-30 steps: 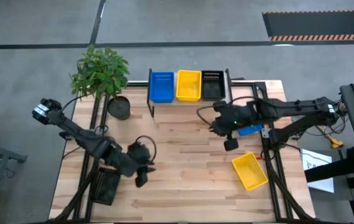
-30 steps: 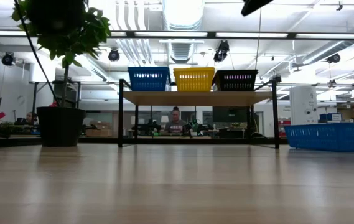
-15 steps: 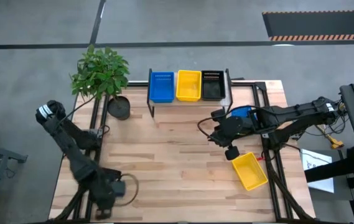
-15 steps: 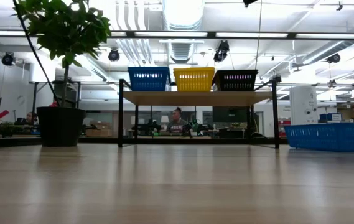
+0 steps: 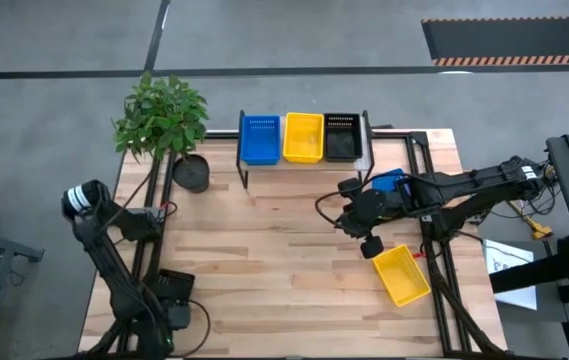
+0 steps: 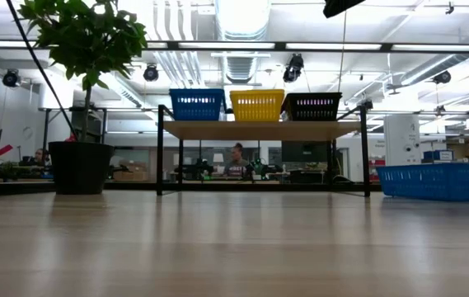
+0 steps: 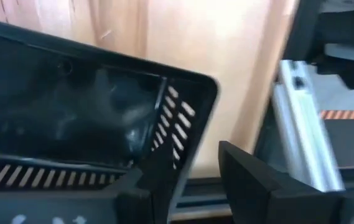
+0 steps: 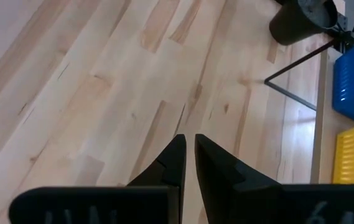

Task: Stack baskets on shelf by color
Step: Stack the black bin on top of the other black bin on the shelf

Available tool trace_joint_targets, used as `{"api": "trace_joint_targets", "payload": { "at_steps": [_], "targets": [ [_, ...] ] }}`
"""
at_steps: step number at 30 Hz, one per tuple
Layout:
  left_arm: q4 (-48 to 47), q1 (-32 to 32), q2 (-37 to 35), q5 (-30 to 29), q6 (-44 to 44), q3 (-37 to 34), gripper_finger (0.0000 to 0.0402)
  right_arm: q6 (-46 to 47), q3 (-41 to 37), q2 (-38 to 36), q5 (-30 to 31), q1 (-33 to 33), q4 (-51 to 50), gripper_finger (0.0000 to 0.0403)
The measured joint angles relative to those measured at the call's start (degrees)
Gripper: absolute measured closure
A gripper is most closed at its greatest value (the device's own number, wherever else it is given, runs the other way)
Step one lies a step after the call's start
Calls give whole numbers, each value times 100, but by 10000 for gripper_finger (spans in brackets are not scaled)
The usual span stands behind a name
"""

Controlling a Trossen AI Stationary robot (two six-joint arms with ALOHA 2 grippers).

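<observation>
The left arm folds down to the worktop's (image 5: 284, 270) near-left corner, its hand (image 7: 183, 186) spread open there. The right arm reaches in over the worktop's right side, its hand (image 8: 188, 163) nearly closed.

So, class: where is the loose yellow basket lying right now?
In the high view, the loose yellow basket lies tilted on the table's right side, just beside the right claw.

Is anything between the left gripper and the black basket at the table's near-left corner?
Nothing visible. The left gripper is open right at the black basket, one finger against its slotted corner wall and the other finger outside it, over the table edge.
</observation>
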Motion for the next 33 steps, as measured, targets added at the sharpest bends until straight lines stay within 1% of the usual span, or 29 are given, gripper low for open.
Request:
{"api": "trace_joint_targets", "payload": {
  "at_steps": [3, 5, 7, 11, 12, 14, 17, 20, 25, 28, 30, 33],
  "targets": [
    [-13, 0, 165, 1, 15, -5, 291, -5, 0, 0, 0, 0, 4, 376],
    [-10, 1, 254, 1, 31, -5, 298, -7, 0, 0, 0, 0, 4, 376],
    [6, 2, 304, 1, 141, -7, 317, -7, 0, 0, 0, 0, 5, 376],
    [-3, 62, 311, -4, 322, -7, 382, 6, -10, 0, -7, 0, 8, 376],
    [-21, 115, 301, -22, 308, -7, 390, 33, -20, 0, -27, 0, 8, 376],
    [-47, 276, 265, -54, 298, 3, 393, 117, -45, 0, -42, 0, 29, 376],
    [-64, 650, 161, -132, 312, 81, 399, 198, -144, 0, -44, 0, 152, 376],
    [-36, 1120, 8, -423, 328, 165, 400, 229, -309, 0, -44, -2, 465, 376],
    [-28, 1979, -200, -894, 855, 349, 401, 238, -692, 9, -46, -2, 1238, 365],
    [-25, 2504, -293, -1224, 1262, 437, 401, 272, -909, 59, -50, -2, 1722, 345],
    [-8, 2875, -348, -1400, 1574, 506, 401, 340, -1000, 139, -51, -2, 2021, 324],
    [158, 3387, -376, -1432, 2137, 602, 401, 451, -1060, 311, -90, -2, 2391, 287]
  ]
}}
